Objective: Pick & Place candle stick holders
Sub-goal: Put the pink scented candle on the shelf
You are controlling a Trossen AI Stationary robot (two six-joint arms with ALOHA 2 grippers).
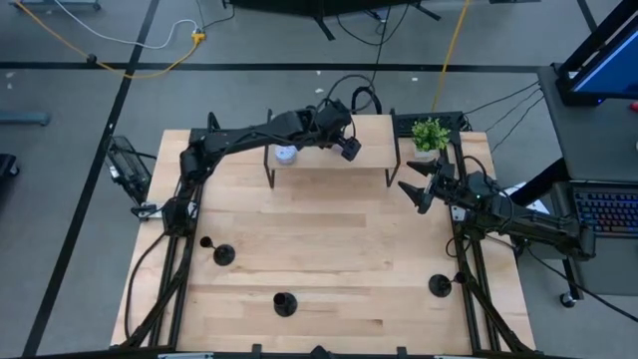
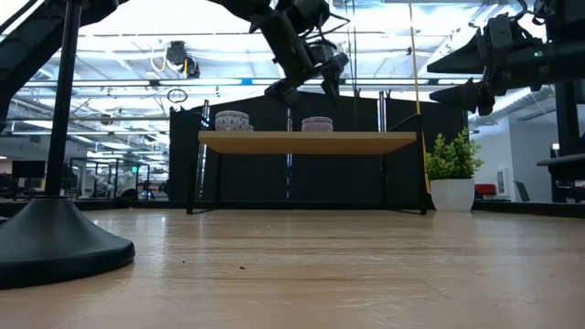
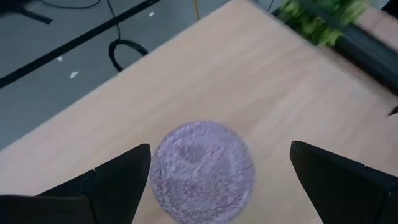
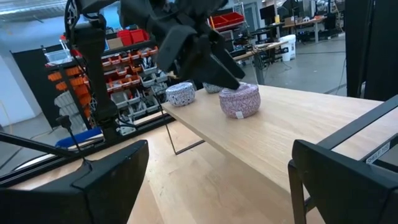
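While the three candle stick holders are left standing on the front half of the table (image 1: 329,234), both arms are held well away from them at the back. One holder (image 1: 223,254) is seen near the left edge, a second (image 1: 285,303) close to the front edge, and a third (image 1: 439,286) near the right edge; a wide bare stretch of wood is left between them and the raised shelf (image 1: 329,168). Each is shown as a matte-black round disc with a tall thin stem rising from its middle. In the low view one holder's base (image 2: 64,242) is seen close at the left. The left gripper (image 1: 350,148) is held above the shelf with its fingers spread apart, a lilac tin (image 3: 202,171) lying between them and below, untouched. The right gripper (image 1: 415,189) is held in the air near the shelf's right end, beside a potted plant (image 1: 430,135), fingers likewise parted and nothing grasped
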